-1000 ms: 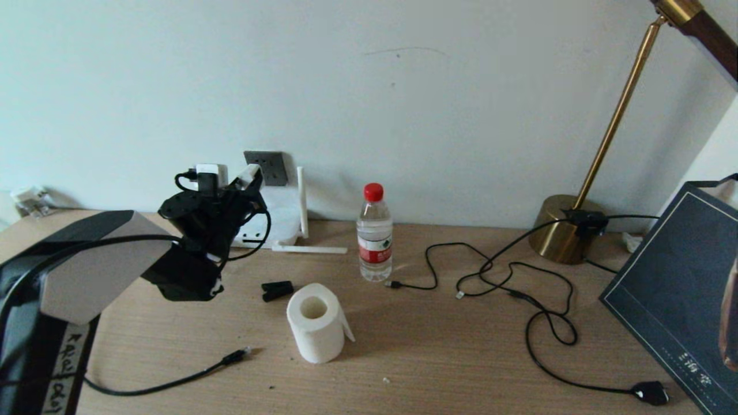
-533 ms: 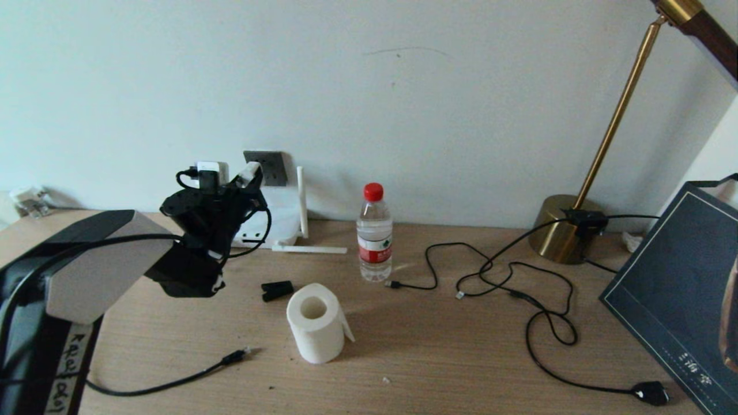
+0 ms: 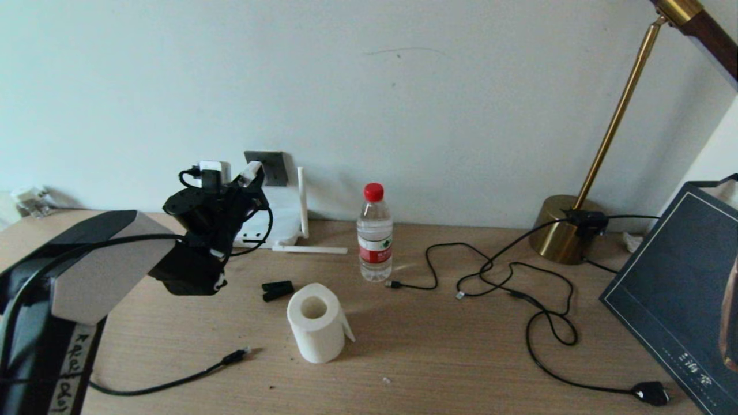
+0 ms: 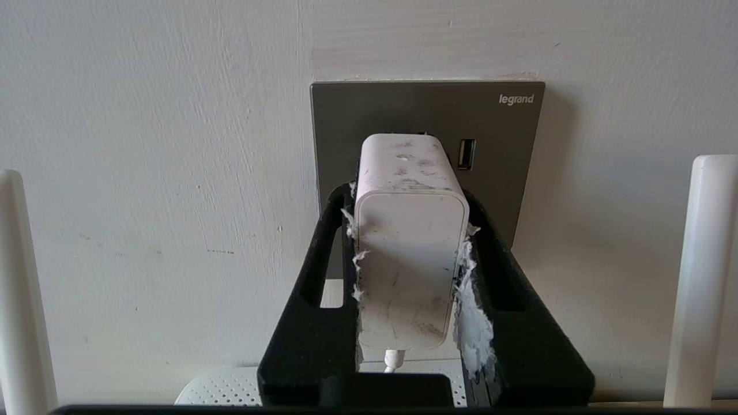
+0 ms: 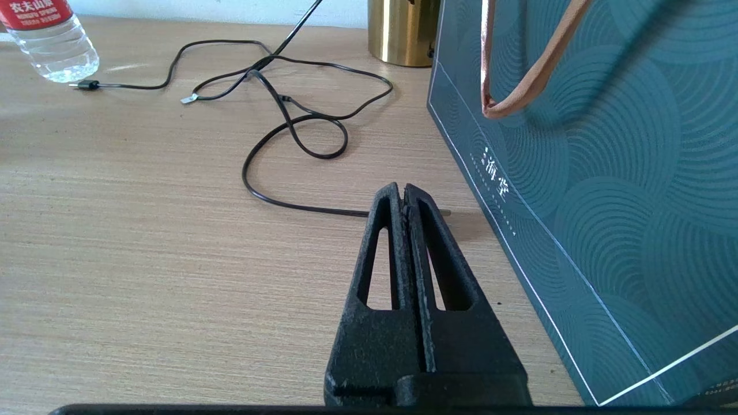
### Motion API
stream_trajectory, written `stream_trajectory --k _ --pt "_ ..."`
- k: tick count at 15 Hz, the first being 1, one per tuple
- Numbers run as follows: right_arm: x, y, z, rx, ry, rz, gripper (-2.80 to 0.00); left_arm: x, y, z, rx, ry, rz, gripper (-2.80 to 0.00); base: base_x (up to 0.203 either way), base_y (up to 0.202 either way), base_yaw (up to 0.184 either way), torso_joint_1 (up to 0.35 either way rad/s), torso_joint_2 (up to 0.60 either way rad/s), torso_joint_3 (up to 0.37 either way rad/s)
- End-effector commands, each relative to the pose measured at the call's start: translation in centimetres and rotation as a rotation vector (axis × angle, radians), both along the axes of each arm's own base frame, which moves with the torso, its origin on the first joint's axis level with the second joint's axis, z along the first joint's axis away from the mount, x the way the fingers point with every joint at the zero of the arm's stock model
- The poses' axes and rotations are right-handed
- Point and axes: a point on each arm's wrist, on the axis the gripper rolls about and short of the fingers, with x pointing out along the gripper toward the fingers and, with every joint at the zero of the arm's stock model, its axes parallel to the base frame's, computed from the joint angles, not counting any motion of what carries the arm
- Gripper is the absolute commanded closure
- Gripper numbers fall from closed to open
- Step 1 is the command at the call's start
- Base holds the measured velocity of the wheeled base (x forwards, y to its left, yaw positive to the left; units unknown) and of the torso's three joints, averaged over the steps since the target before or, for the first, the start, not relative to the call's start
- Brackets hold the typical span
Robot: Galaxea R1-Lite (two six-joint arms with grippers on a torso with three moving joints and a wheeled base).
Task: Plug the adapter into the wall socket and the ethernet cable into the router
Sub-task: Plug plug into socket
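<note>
My left gripper [image 4: 409, 199] is shut on the adapter [image 4: 409, 242], a scuffed white block with its thin white cord hanging below. The adapter's front end is right at the face of the dark grey wall socket [image 4: 501, 127]; its prongs are hidden. In the head view the left gripper [image 3: 249, 176] is up against the wall socket [image 3: 272, 164], above the white router [image 3: 279, 216], which the arm partly hides. The ethernet cable [image 3: 173, 383] lies loose near the table's front left, with its plug tip beside the paper roll. My right gripper [image 5: 402, 193] hangs shut and empty over the table beside the teal bag.
A water bottle [image 3: 374, 233], a toilet paper roll [image 3: 315, 323] and a small black clip block [image 3: 277, 290] stand mid-table. Thin black cables [image 3: 519, 276] sprawl toward a brass lamp base [image 3: 565, 230]. A teal bag [image 3: 680, 300] stands at the right edge.
My left gripper has edged a little further toward the wall socket with the adapter in it. Nothing else has moved.
</note>
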Motion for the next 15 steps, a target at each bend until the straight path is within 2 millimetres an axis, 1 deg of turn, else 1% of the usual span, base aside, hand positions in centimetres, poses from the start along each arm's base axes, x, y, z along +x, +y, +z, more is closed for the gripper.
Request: stream_trajectory --k 1,4,7,11,15 --pt "0.0 0.0 0.0 0.000 0.000 0.000 0.00 0.3 0.0 0.1 0.000 -0.013 0.000 0.00 0.000 0.000 0.000 0.000 0.00 0.000" --pt "0.0 0.0 0.0 0.000 0.000 0.000 0.00 0.8 0.0 0.4 -0.001 -0.013 0.001 0.00 0.000 0.000 0.000 0.000 0.00 0.000" --pt "0.0 0.0 0.0 0.000 0.000 0.000 0.00 1.2 -0.1 0.1 -0.001 -0.013 0.001 0.00 0.000 0.000 0.000 0.000 0.00 0.000" --pt "0.0 0.0 0.0 0.000 0.000 0.000 0.00 1.7 -0.2 0.2 -0.001 -0.022 0.000 0.00 0.000 0.000 0.000 0.000 0.00 0.000" --pt "0.0 0.0 0.0 0.000 0.000 0.000 0.00 1.8 -0.2 0.6 -0.002 -0.030 0.000 0.00 0.000 0.000 0.000 0.000 0.00 0.000"
